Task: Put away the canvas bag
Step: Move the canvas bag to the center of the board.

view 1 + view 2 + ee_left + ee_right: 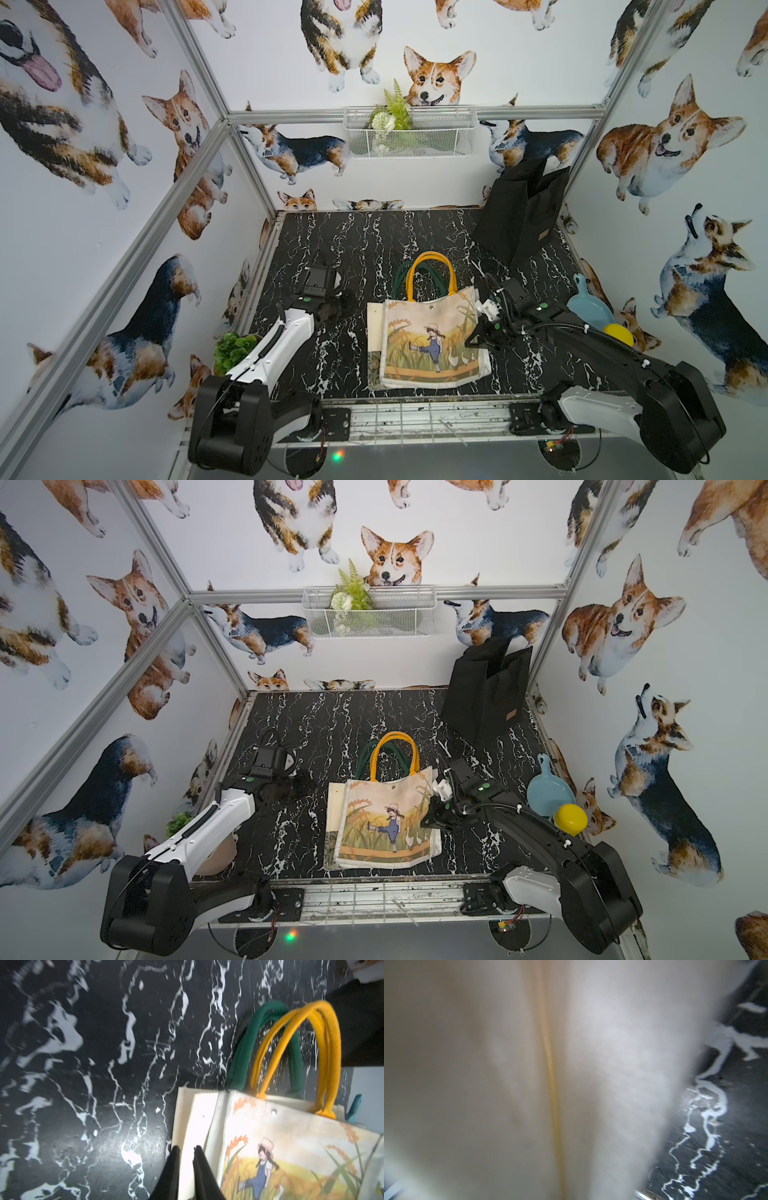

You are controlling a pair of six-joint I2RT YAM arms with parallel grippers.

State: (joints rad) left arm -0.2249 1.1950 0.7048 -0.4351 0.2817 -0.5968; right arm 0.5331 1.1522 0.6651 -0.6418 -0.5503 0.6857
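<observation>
— How are the arms posed?

— Both reach in from the near edge. The left arm's white forearm slants forward and its wrist turns inward. That brings the left tool [186, 1167] low, just beside the side edge of the canvas bag [428, 345], and apart from it in both top views. Its dark fingers [172, 1172] stand a narrow gap apart.

— And the other?

— The right arm arches over from its base and bends down to the bag's opposite edge. The right tool [482, 311] is closed together on the cloth about midway along that side edge, which lifts slightly. Its wrist camera shows mostly blurred cream fabric with a yellowish seam.

— What surrounds them?

— A black worktop [353, 241] veined in white like marble, boxed in by an aluminium frame [291, 116] and walls [62, 257] printed with corgis. Beyond the right tool stands a black fabric bag [515, 216], open at the top. Behind that tool's wrist, toward the wall, lie a blue handled dish [590, 309] and a yellow ball [619, 334]. A small green plant [232, 351] sits back beside the left forearm. Well beyond both tools, a white wire basket [436, 141] holding a fern [397, 108] hangs on the back wall.

— And the bag itself?

— It lies flat between the two tools. It is cream, printed with a girl in a straw hat and blue overalls striding through golden grain, with white geese behind her. Its yellow handles [332, 1047] arch away from the arm bases. It rests on a second cream bag [375, 328], whose green handles [241, 1057] and one side strip show on the left tool's side.
</observation>
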